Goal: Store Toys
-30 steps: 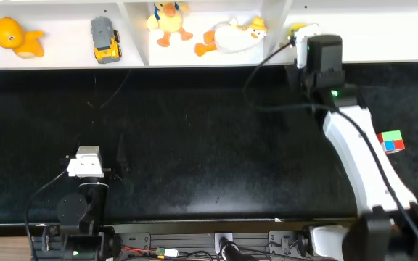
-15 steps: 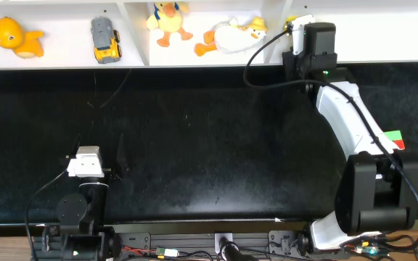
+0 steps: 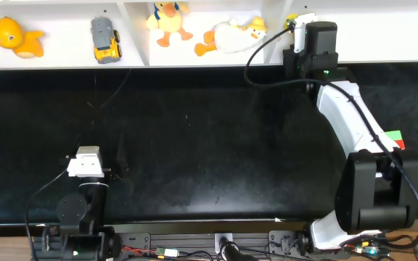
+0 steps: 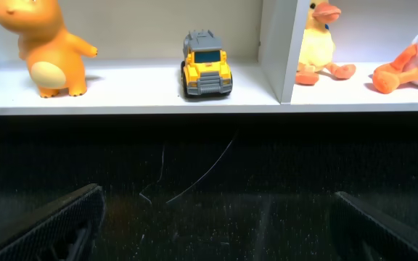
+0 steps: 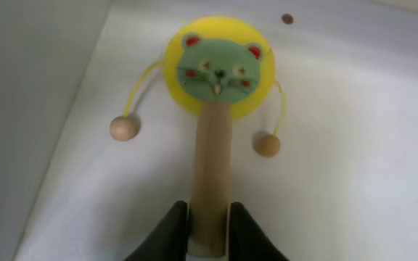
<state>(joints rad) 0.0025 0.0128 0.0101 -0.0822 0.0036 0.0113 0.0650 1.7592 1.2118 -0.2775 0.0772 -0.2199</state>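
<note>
As seen from the top view, six toys are counted: one orange figure (image 3: 17, 36), one yellow truck (image 3: 106, 40), one yellow duck (image 3: 169, 20) and one white goose (image 3: 231, 36) in the shelf (image 3: 64, 61) compartments from eleven to twelve o'clock, one rattle drum (image 5: 220, 65) in the compartment at one o'clock, and one coloured cube (image 3: 393, 136) on the black tabletop (image 3: 209, 145) at three o'clock. The right pincer (image 5: 209, 221) is closed on the rattle drum's wooden handle, with the yellow head lying flat on the shelf floor beyond it and one bead on each side. The left pincer (image 4: 216, 214) stands wide open and holds nothing, at about eight o'clock over the tabletop. Against the frame one second ago, the right arm has stretched further into the shelf and its base link now covers most of the cube; since half a second ago nothing notable has shifted, and the left arm has not moved. The handle's lower end is visible between the right fingers, and the goose is cut off in the left wrist view.
</note>
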